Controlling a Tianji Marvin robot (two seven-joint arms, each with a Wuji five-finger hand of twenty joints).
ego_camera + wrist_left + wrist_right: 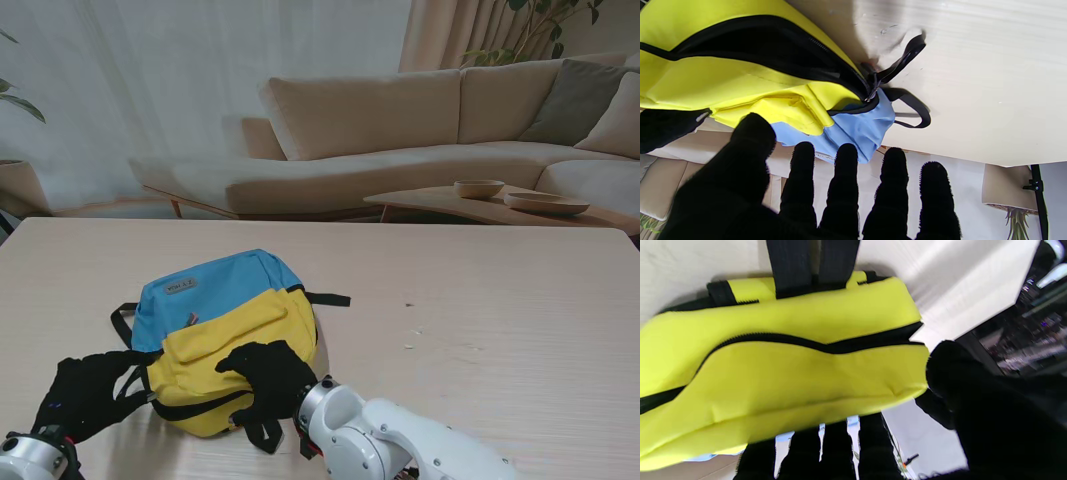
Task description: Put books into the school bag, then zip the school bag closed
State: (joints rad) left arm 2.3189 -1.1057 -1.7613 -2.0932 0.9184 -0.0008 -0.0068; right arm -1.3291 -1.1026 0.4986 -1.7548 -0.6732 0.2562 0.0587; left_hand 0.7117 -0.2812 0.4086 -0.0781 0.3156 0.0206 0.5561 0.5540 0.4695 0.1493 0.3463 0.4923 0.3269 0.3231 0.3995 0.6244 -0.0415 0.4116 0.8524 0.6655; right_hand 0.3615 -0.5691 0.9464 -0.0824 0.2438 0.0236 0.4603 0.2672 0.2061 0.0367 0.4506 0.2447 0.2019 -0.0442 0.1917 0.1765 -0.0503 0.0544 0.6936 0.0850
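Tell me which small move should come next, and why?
Probably the left hand should reach for the zipper pull on the blue-and-yellow fabric school bag: that hand is open beside the bag, while the right hand rests on its yellow part.

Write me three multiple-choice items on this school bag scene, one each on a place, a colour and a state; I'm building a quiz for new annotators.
1. Where does the school bag lie on the table?
A. On the robot's left, near its hands
B. At the far right corner
C. Hanging off the far edge

2. What colours is the bag's fabric?
A. Red and green
B. Blue and yellow
C. All black

3. What is the right hand doing?
A. Hanging well away from the bag
B. Holding a book
C. Resting on the bag's yellow part

Answers:
1 A, the stand view shows it left of centre, close to both hands.
2 B, blue on the farther part, yellow on the nearer, with black trim.
3 C, its fingers lie over the yellow panel; the left hand is spread open beside the bag.
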